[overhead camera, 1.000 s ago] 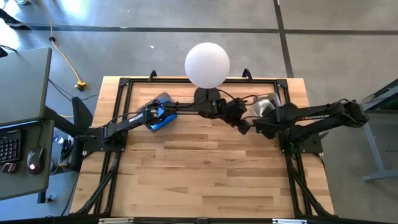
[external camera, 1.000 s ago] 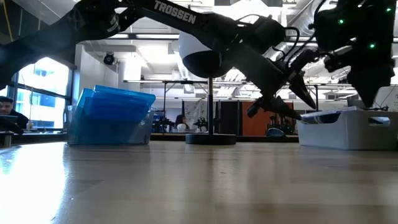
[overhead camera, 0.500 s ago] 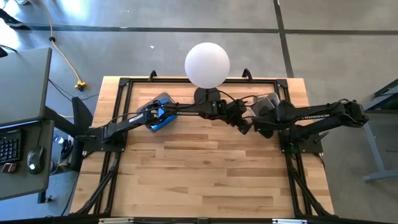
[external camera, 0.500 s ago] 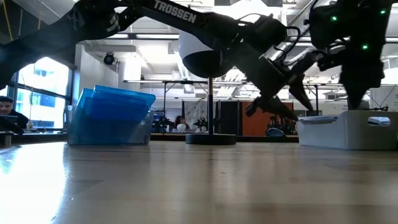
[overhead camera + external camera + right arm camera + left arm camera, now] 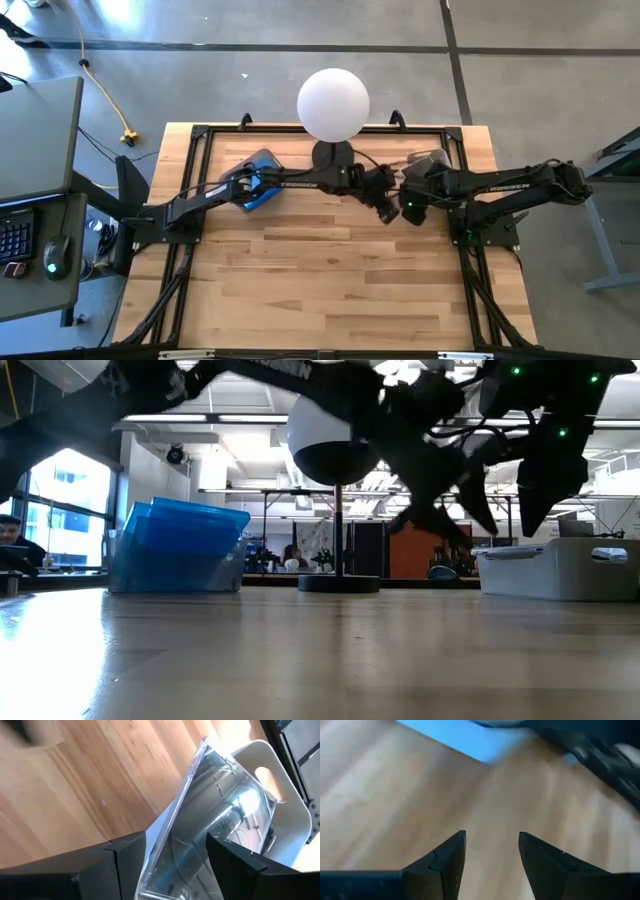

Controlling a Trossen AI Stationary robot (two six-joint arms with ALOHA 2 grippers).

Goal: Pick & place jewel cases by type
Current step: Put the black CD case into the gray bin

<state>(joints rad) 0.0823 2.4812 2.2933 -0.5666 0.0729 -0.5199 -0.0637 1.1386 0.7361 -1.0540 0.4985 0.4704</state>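
Note:
A glossy, see-through-looking jewel case [image 5: 215, 795] lies in the white-grey bin [image 5: 295, 805] at the table's far right [image 5: 432, 160]. In the high view my right gripper [image 5: 408, 205] hangs just near of that bin. Close to its left, my left gripper [image 5: 385, 207] is stretched across the table. It is open and has only bare wood between its fingers [image 5: 492, 834]. Blue jewel cases [image 5: 258, 185] stand on edge in the far-left bin [image 5: 180, 550]. My right gripper is part open and holds nothing. The case rests tilted in the bin, apart from the gripper.
A white globe lamp [image 5: 333, 104] stands on a dark base [image 5: 338, 582] at the far middle, between the two bins. The two grippers hang close together in front of it. Bare wood lies toward the near edge [image 5: 320, 290].
My right gripper has gone toward the table's left, away from the white-grey bin and toward my left gripper, and its wrist has tipped. My left arm has shifted a little and rolled at the wrist. Its finger gap looks unchanged.

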